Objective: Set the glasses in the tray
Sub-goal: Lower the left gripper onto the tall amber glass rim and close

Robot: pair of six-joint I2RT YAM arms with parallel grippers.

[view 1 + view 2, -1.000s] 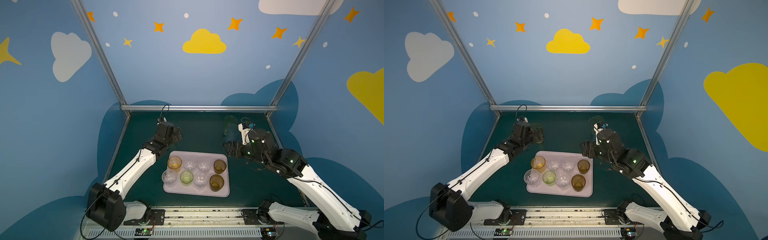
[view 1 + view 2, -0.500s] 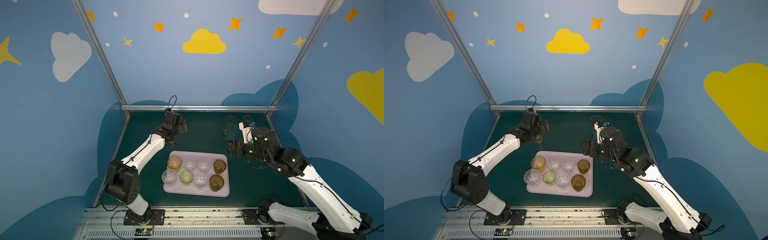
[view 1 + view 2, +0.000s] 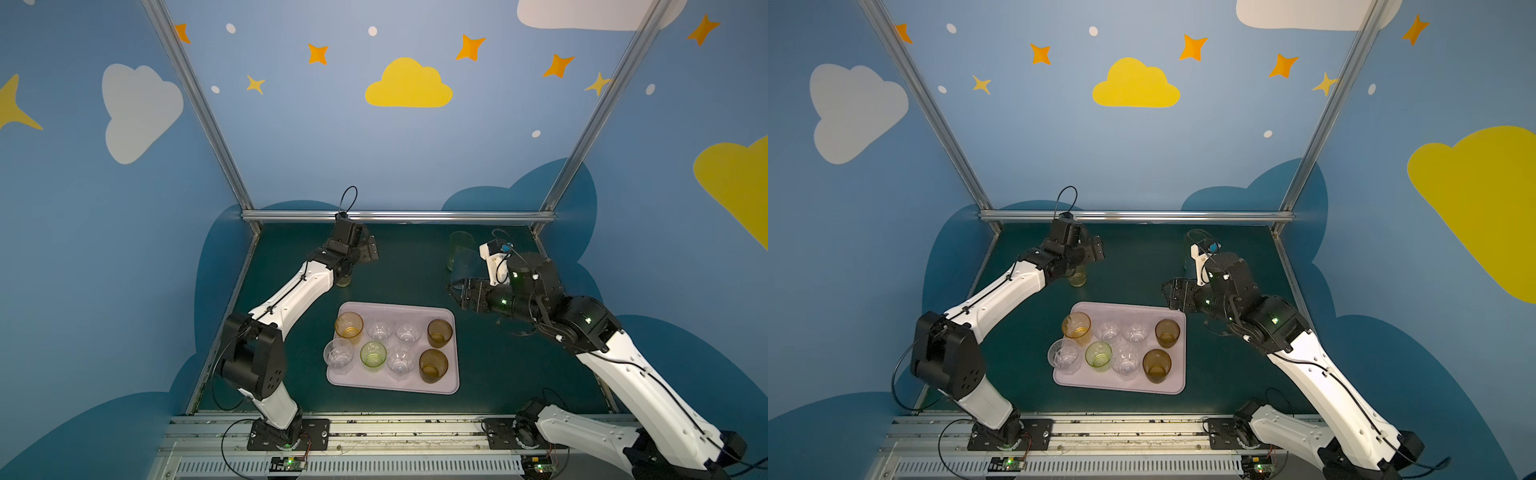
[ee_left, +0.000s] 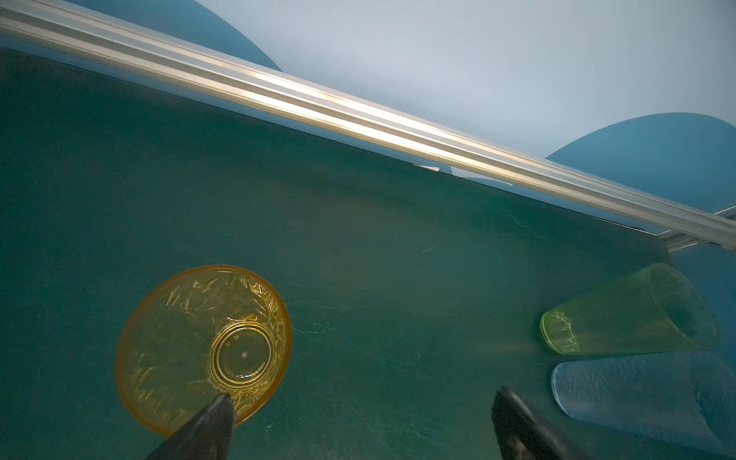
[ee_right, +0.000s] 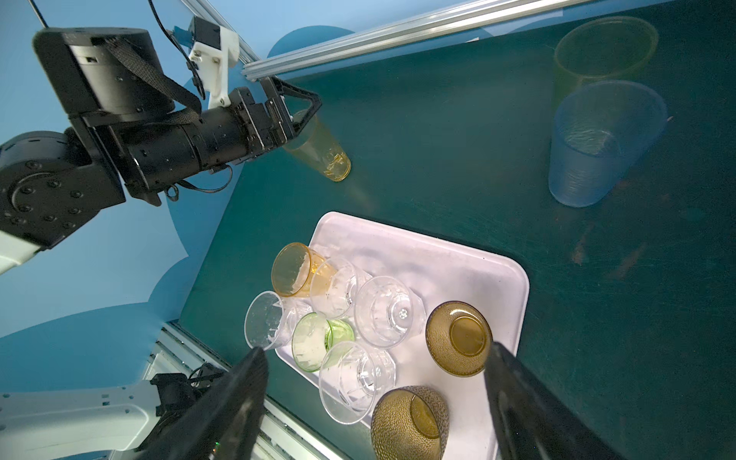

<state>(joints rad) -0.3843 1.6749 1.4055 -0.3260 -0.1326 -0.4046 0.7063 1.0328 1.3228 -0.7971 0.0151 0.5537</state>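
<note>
The pale lilac tray (image 3: 395, 309) (image 3: 1125, 308) (image 5: 458, 255) holds several short glasses: an orange one (image 3: 349, 325), a green one (image 3: 372, 354), two brown ones (image 3: 439, 332) and clear ones (image 3: 408, 331). A taller yellow glass (image 3: 344, 281) (image 3: 1077, 277) (image 4: 203, 342) (image 5: 318, 151) stands on the mat beyond the tray's far left corner. My left gripper (image 3: 368, 251) (image 4: 364, 400) hovers open above it, one fingertip (image 4: 217, 410) over its rim. A tall green glass (image 3: 460, 245) (image 4: 629, 314) and a blue one (image 3: 467, 266) (image 5: 601, 139) stand at the back right. My right gripper (image 3: 455, 291) (image 5: 376, 352) is open and empty by the tray's far right corner.
An aluminium rail (image 3: 399, 216) and the blue wall close off the back of the dark green mat (image 3: 407, 266). Slanted frame posts (image 3: 582, 137) rise at both back corners. The arms' base rail (image 3: 374, 432) runs along the front edge.
The left arm has stretched toward the back and carried its open gripper over the yellow glass. The right arm has barely moved.
</note>
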